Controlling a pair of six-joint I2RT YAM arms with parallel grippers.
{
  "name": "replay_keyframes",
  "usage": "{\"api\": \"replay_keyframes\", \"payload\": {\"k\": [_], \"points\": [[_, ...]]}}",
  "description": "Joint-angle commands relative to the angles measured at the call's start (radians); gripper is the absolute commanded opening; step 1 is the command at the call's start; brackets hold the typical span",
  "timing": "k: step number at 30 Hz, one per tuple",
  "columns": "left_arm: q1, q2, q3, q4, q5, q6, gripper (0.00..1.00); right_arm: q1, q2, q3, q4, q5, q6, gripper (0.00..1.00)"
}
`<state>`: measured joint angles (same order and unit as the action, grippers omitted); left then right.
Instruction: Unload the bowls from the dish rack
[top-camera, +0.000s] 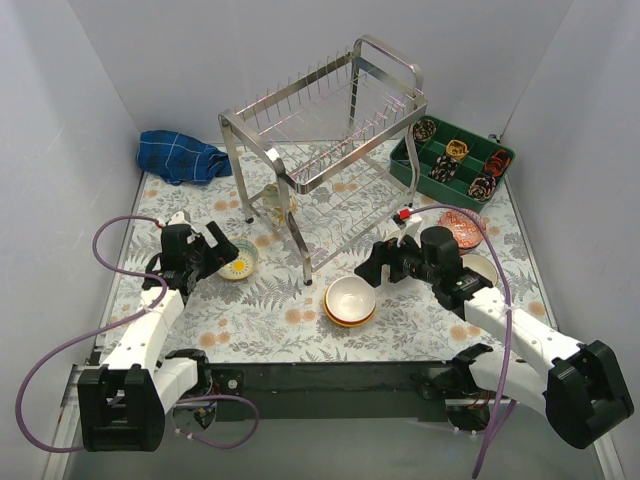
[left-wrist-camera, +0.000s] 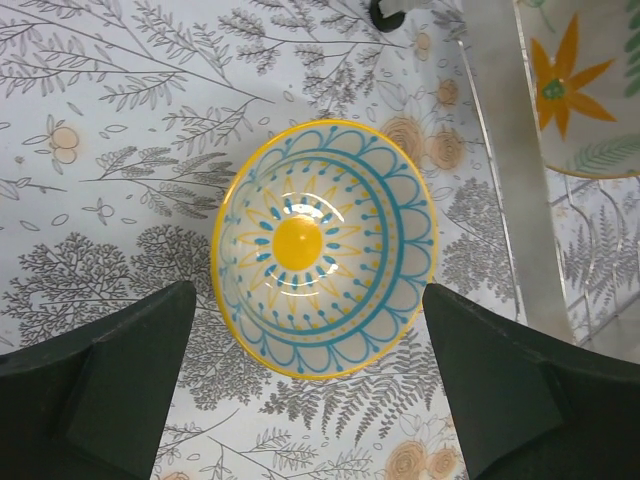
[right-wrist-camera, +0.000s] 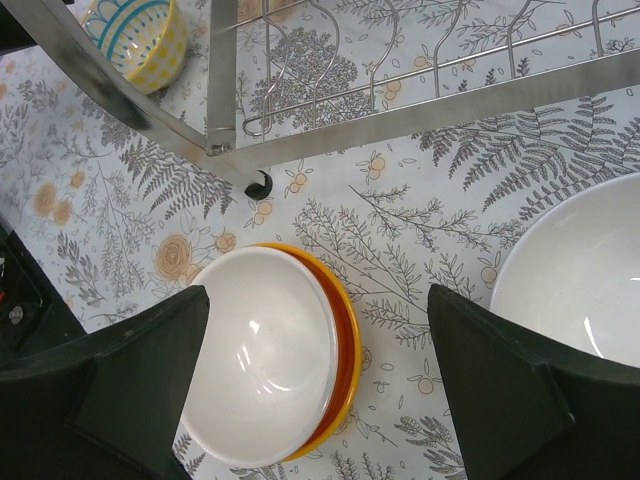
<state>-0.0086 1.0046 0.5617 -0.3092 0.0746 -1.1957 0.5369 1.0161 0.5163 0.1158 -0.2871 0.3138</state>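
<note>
Floral tablecloth (top-camera: 270, 312), pale walls (top-camera: 60, 120), dish rack (top-camera: 330, 161)

2 arms (top-camera: 150, 335): white links, black joints; left gripper (top-camera: 222, 250), right gripper (top-camera: 372, 268) black; purple cables (top-camera: 130, 218).

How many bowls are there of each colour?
White bowls: 2
Orange bowl: 1
Yellow-and-blue bowl: 1
Red patterned bowl: 1
Cream flowered bowl: 1
Total: 6
</note>
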Motion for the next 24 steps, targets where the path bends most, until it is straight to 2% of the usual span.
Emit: {"api": "replay_keyframes", "payload": {"k": [1,7,15,24], "points": [[0.004,-0.04,-0.005,0.042,0.091,0.005,0.98,-0.003,-0.027,0.045,0.048,0.017,-0.009,0.99],[0.004,-0.038,0.033,0.039,0.146,-0.028,0.98,-0.003,-0.051,0.036,0.048,0.026,-0.018,0.98],[-0.01,-0.005,0.164,0.036,0.197,-0.123,0.98,-0.003,-0.093,0.031,0.022,0.002,-0.022,0.98],[-0.244,0.153,0.254,0.189,0.01,-0.269,0.98,-0.003,-0.142,0.018,-0.011,-0.003,-0.058,0.98]]}}
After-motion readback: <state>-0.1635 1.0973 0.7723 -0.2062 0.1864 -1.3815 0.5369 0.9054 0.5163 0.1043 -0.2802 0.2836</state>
